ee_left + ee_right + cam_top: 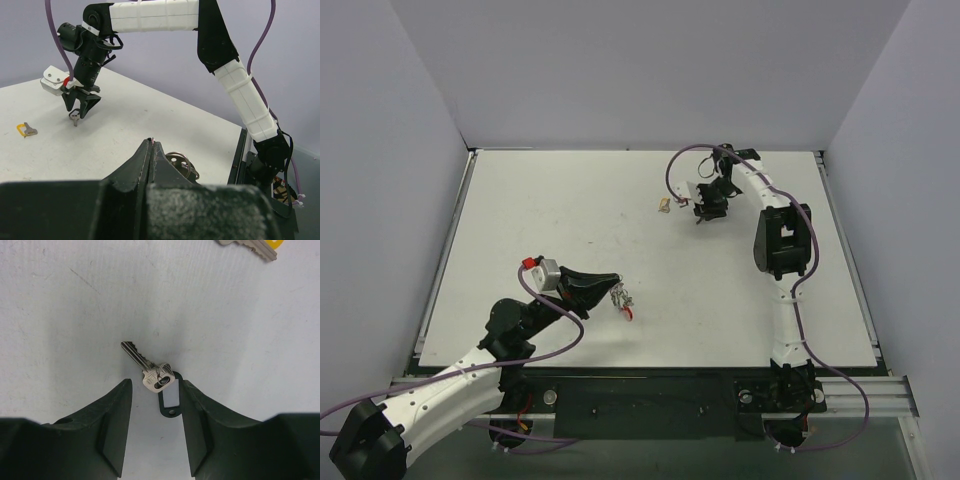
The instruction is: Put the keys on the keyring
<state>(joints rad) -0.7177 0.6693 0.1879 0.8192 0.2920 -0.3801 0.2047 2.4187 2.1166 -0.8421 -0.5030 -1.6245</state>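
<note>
Observe right gripper (706, 214) spread open astride tagged key (137, 357) toward far edge, ready for pickup. Observe left gripper (152, 147) closed on keyring (182, 161) near front edge, holding it above the table.

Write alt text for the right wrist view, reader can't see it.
A small silver metal key on a little ring with a black plastic tag lies on the white table between the open black fingers of the right gripper. A yellow-tagged key shows at the top edge.
</note>
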